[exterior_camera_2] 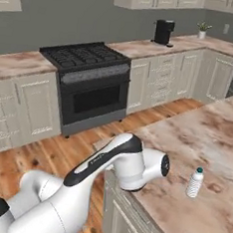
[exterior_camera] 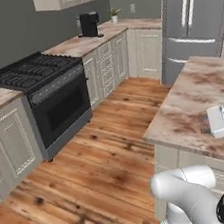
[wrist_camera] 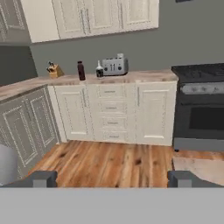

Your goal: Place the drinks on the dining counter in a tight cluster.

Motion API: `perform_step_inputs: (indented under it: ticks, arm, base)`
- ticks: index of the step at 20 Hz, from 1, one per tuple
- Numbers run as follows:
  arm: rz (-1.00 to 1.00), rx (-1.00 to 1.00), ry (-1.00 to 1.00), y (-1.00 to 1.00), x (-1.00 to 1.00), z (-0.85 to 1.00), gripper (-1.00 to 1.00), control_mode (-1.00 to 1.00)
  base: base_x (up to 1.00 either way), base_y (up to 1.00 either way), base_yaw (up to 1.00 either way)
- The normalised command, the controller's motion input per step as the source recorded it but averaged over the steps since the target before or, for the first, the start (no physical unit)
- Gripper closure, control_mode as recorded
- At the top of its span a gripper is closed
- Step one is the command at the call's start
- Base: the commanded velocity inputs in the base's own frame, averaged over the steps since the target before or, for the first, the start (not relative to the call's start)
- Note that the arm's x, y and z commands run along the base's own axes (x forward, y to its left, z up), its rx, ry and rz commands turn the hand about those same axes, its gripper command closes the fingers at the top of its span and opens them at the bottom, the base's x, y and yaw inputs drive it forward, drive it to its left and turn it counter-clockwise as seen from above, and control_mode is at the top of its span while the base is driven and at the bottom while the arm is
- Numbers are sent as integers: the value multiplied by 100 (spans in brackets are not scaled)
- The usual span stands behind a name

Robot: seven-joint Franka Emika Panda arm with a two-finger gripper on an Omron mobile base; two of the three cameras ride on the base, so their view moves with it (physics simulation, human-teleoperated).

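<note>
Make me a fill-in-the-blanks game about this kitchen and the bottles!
1. The water bottle stands on the ____ counter.
2. The dark maroon bottle stands to the left of the ____ on the wall counter.
3. The gripper has its jaws ____.
4. The coffee machine is colored ____.

Missing words: dining; toaster; open; black

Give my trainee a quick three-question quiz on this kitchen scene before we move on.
1. True or false: the clear water bottle stands upright on the dining counter.
2. The dark maroon bottle stands on the wall counter between which two things? A) knife block and toaster B) stove and fridge
3. Is the gripper open or shut?

Key: 1 true; 2 A; 3 open.
</note>
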Motion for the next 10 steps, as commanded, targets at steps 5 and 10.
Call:
perform_step_inputs:
  ticks: [5,10]
  arm:
    - [0,0,0,0,0,0,-100,100]
    - [0,0,0,0,0,0,-100,100]
  base:
    - [-2,25,92]
    - [19,24,68]
